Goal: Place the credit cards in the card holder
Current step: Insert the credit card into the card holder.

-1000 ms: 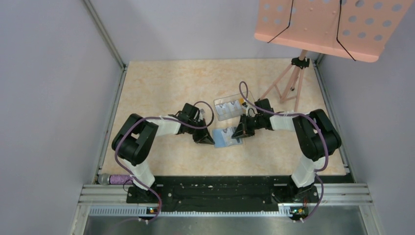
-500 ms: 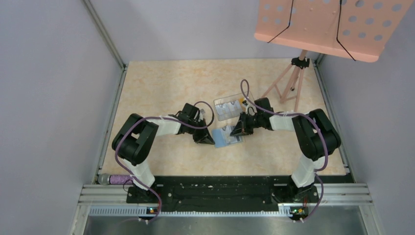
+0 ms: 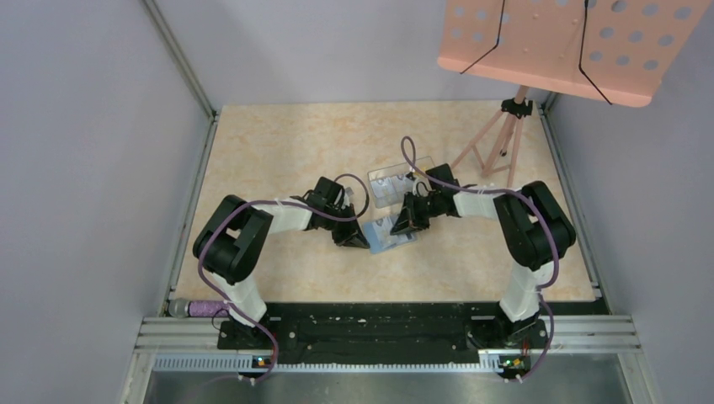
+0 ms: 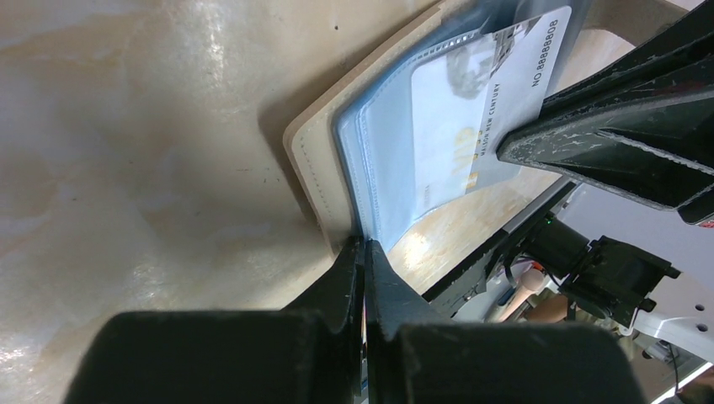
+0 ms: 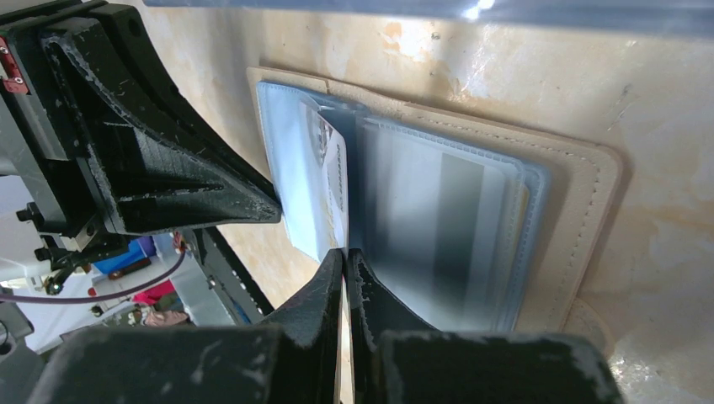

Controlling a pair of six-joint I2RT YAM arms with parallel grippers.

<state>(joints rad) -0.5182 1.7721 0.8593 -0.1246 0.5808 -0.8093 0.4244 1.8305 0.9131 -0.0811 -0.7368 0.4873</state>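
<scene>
Grey-lilac walls (image 3: 84,168), plain and matt, enclose the cell on three sides.

Bench (image 3: 278,151): flat board with a beige marbled finish; a ribbed aluminium rail (image 3: 387,332) runs along its near edge.

Music-stand plate (image 3: 572,42): pink, perforated with round holes, at the far right, on a pink tripod (image 3: 497,143) that stands on the bench.

Arms: two, black and white, each trailing a purple cable (image 3: 295,210), both reaching in to the middle of the bench.

Clear box (image 3: 389,183): shallow, rectangular, transparent plastic, just beyond the card holder. It holds small pale items, too small to identify.

Card holder (image 3: 389,234): lies open and flat on the bench between the two end effectors. The outer cover is tan with a stitched border and rounded corners; inside are blue-grey lining and glossy clear sleeves. A grey-striped shape shows under the sleeves in the right wrist view, too blurred to name.

Credit card (image 4: 471,109): thin, pale silvery-grey, rectangular, printed with a number along one short edge. It is partly inside a clear sleeve and tilted up from the holder.

Left end effector (image 4: 364,246): black, textured fingers pressed together, tips at the card holder's edge.

Right end effector (image 5: 345,252): fingers narrowed to a pinch on the credit card's edge.
</scene>
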